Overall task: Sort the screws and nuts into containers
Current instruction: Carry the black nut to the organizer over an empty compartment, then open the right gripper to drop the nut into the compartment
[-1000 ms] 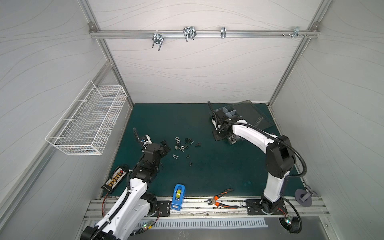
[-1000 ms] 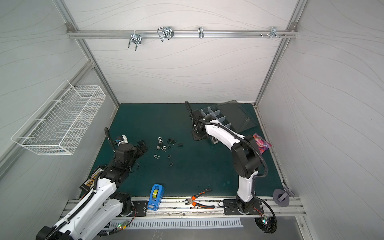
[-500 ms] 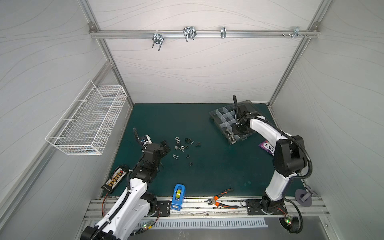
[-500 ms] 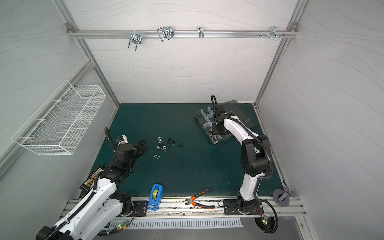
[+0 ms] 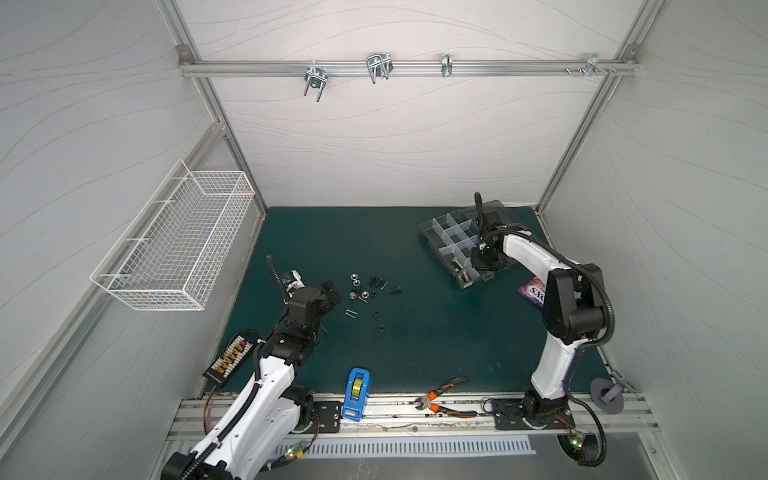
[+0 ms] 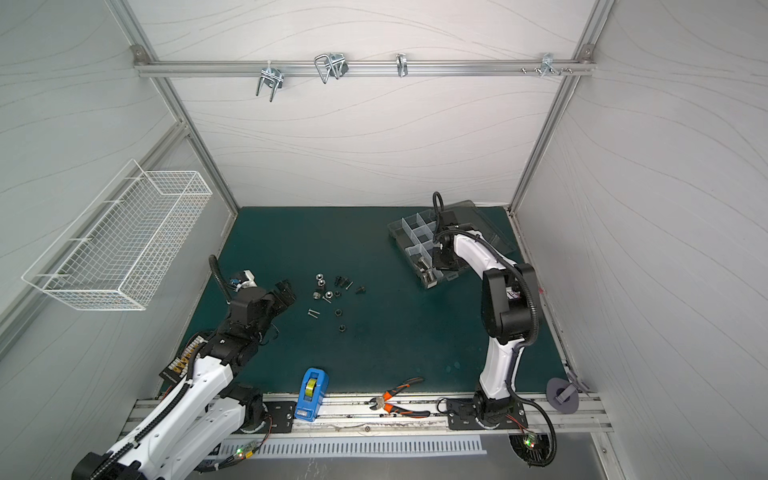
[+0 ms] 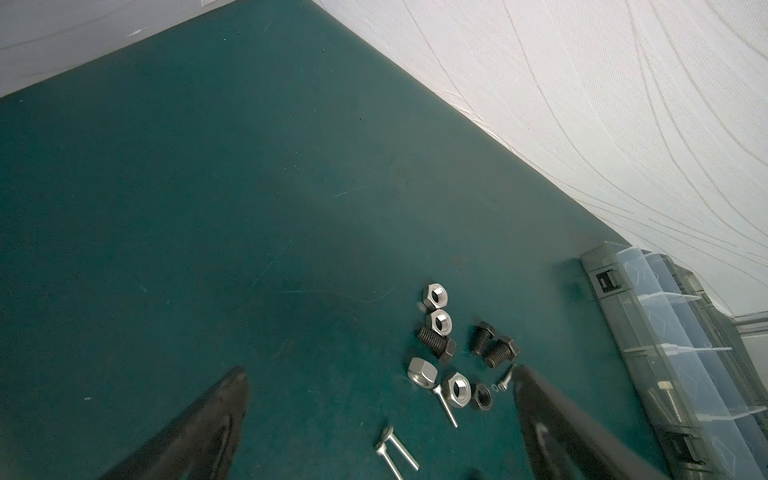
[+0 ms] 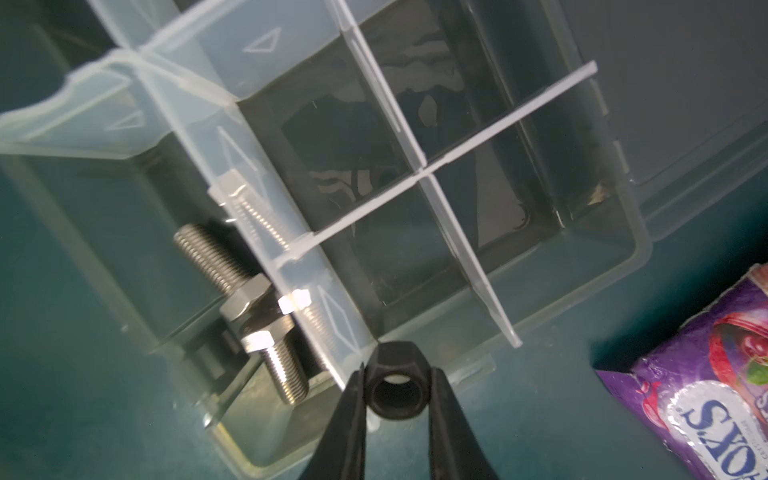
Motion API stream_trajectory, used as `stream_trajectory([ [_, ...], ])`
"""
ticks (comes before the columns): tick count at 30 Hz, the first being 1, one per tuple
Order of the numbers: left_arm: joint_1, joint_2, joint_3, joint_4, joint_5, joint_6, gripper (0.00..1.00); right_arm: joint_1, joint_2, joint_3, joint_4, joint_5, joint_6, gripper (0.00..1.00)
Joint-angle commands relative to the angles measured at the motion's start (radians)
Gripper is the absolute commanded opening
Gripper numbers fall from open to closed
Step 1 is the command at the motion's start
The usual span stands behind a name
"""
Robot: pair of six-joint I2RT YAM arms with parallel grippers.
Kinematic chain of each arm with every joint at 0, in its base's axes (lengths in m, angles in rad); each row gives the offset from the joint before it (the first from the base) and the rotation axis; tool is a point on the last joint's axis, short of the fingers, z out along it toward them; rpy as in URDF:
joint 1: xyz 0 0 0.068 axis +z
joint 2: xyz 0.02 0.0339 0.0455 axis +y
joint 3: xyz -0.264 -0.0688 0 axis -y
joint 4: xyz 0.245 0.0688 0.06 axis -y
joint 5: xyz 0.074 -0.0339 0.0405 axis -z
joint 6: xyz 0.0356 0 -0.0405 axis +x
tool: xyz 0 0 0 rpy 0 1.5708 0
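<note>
On the green mat (image 7: 208, 208) we count four silver nuts (image 7: 435, 296), three black hex bolts (image 7: 500, 351) and four thin silver screws (image 7: 446, 405). In both top views we find three loose black nuts (image 5: 376, 312); one more black piece (image 5: 395, 289) is too small to name. A fourth black nut (image 8: 395, 388) is held off the mat. We see one organizer box (image 7: 615, 316) with two stout silver bolts (image 8: 216, 257), one tape dispenser (image 5: 357, 390), one pliers (image 5: 434, 401), one wire basket (image 5: 174, 249) and one purple packet (image 8: 706, 395).
</note>
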Motion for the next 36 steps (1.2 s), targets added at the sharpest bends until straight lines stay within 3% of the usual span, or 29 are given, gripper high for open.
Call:
stream_trajectory([
  [1,-0.001,-0.009,0.033,0.023,-0.003,-0.009,1.0,-0.012,0.027,0.03,0.002,-0.001,0.009,0.01],
  [8,-0.001,-0.007,0.036,0.023,-0.003,-0.007,1.0,-0.031,0.064,0.042,0.001,0.0,0.006,0.06],
  [17,-0.001,-0.001,0.036,0.028,-0.006,-0.008,1.0,-0.032,0.051,0.026,0.004,-0.003,0.003,0.3],
  [28,-0.001,-0.011,0.035,0.022,-0.005,-0.01,1.0,-0.032,0.012,0.01,-0.003,-0.006,0.002,0.33],
  [36,-0.001,-0.02,0.029,0.019,-0.003,-0.013,1.0,-0.02,-0.103,-0.04,-0.004,-0.031,0.012,0.35],
])
